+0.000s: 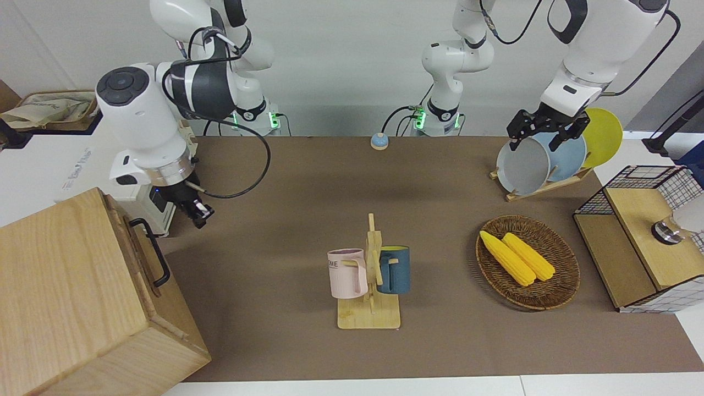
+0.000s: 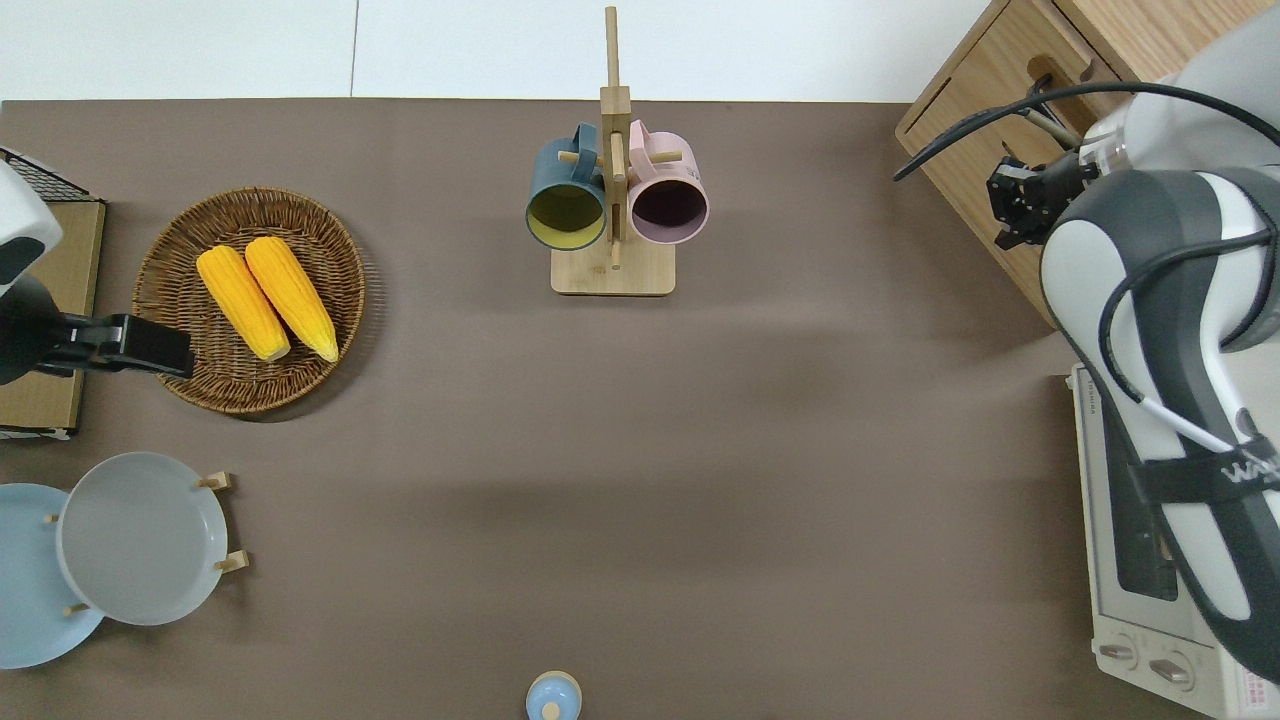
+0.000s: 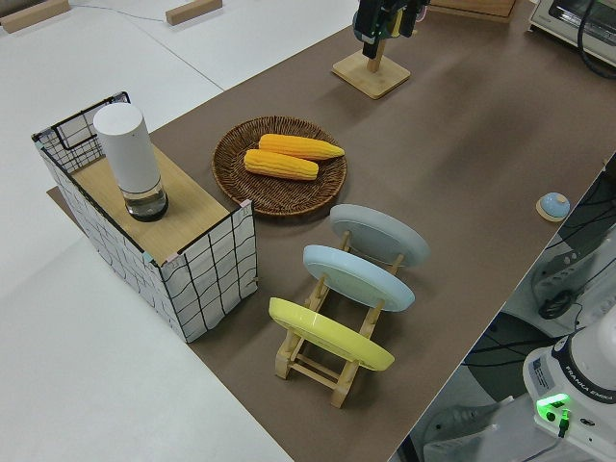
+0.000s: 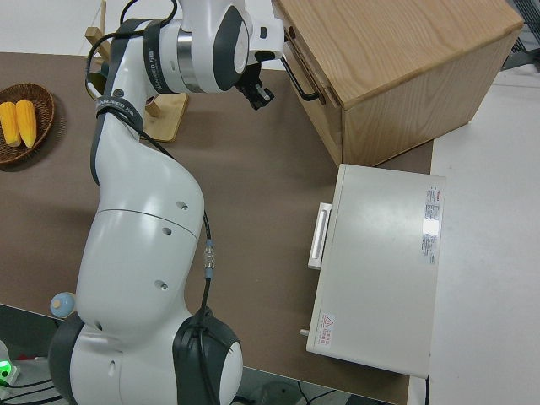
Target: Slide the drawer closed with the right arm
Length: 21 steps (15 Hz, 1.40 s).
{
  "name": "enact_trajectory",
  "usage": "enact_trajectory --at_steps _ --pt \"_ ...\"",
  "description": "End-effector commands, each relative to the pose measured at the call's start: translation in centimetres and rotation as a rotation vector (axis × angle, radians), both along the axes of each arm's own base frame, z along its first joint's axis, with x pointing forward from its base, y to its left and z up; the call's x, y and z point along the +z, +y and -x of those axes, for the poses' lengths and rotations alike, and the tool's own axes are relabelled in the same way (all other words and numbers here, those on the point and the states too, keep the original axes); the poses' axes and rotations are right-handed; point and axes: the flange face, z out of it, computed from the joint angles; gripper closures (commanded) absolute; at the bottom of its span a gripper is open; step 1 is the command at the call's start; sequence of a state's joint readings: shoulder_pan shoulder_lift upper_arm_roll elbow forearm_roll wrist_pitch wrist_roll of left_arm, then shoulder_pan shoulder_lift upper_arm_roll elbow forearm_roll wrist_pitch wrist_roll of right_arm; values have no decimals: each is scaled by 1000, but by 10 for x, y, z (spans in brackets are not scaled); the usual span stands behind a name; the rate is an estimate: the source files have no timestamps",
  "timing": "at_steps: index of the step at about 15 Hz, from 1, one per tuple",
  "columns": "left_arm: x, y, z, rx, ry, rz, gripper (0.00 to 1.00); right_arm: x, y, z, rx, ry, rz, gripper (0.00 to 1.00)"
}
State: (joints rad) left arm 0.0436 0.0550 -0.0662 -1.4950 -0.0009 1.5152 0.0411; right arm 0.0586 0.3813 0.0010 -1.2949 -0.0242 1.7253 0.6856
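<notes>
Seeing right gripper [image 1: 201, 213] just off the drawer [image 1: 144, 254] front, near its black handle [image 1: 153, 250], not touching; can't tell if fingers are parted. Drawer looks nearly flush in the cabinet [image 1: 82, 297] at the bench's right-arm end. Left arm parked.

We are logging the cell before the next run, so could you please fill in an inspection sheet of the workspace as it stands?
Surface: brown table mat, bare in the middle.
Job's things: drawer looks nearly flush with its wooden cabinet; black loop handle free.
Clutter: mug rack with two mugs, basket of corn, plate rack, wire shelf box, toaster oven, small blue knob.
Grippers: right end effector beside the handle, apart from it; left arm parked.
Cables: black cable looping from the right arm.
Surroundings: white benches, grey wall.
</notes>
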Motion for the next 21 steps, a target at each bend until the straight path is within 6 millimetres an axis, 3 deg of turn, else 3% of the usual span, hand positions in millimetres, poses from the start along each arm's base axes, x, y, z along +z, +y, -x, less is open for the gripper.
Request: enact_trajectory --at_steps 1,4,7,14,15,16,19,21 --pt "5 -2 3 4 5 -19 7 42 39 57 202 33 14 1000" --pt "6 -2 3 4 3 -19 7 80 47 110 341 18 12 1000" --pt "5 -2 3 4 5 -19 7 100 36 151 499 18 18 1000" --pt "6 -2 3 4 3 -19 7 115 15 160 711 15 24 1000" --pt "6 -2 3 4 3 -19 7 115 15 159 709 15 23 922" --pt "5 -1 3 6 5 -19 7 114 15 157 706 17 22 755" --pt "5 -2 3 4 5 -19 7 118 12 154 702 12 23 5" --pt "6 -2 3 4 3 -19 7 120 12 151 700 7 24 11"
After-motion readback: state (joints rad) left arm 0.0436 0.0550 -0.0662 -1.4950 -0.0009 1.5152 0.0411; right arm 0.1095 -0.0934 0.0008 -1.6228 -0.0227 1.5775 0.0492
